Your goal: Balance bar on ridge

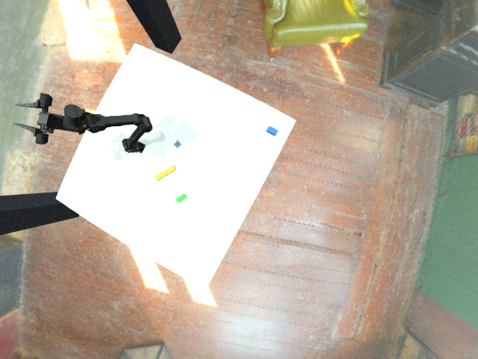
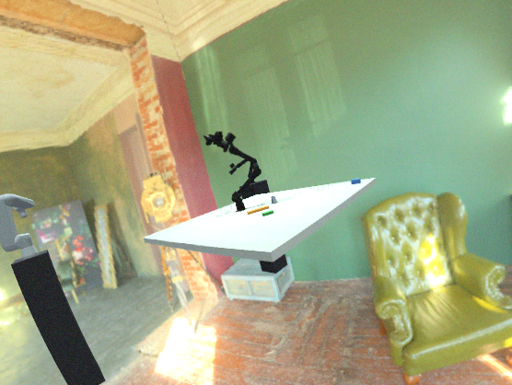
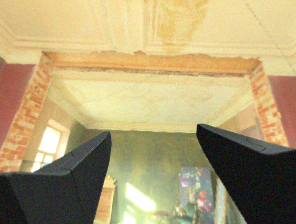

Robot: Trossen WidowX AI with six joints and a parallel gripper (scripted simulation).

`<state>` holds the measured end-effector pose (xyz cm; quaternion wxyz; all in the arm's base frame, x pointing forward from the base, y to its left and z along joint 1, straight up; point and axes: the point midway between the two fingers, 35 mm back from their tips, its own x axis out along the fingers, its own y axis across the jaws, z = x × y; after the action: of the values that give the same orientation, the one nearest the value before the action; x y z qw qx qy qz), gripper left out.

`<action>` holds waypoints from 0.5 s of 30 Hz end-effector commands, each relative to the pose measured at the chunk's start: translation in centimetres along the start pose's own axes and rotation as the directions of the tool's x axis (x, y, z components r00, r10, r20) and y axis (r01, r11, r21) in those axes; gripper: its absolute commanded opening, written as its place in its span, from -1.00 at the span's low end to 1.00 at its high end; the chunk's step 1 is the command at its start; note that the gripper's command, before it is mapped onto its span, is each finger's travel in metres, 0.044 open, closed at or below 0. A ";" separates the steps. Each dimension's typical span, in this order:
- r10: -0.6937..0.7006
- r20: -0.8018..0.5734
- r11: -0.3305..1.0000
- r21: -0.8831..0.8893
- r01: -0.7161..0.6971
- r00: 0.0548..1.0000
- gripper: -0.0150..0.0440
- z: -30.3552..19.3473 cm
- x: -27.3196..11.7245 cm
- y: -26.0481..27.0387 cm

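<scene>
At left of the top frame, beyond the bench (image 1: 142, 215) (image 2: 221, 237) edge, the gripper (image 1: 18, 115) (image 2: 205, 139) (image 3: 154, 133) stands wide, nothing between its fingers; the yellow bar (image 1: 165, 173) (image 2: 258, 210) lies flat near mid-bench, the small grey ridge (image 1: 177, 144) (image 2: 273, 200) apart from it, toward upper right. Step in hand, as judged: approach the bar; best swing inward high, point fingers down, align them across the bar's midpoint, then descend clear of the ridge.

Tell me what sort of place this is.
Probably a grand old room, partly stripped: exposed brick, a tufted armchair and worn wooden floorboards.
</scene>
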<state>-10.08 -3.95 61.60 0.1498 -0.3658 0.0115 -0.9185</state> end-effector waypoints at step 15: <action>0.378 -0.133 0.925 0.010 -0.380 0.916 0.58 -5.0 1.0 10.2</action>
<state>-11.51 -12.71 58.03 0.2954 -0.3044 0.0824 -0.9018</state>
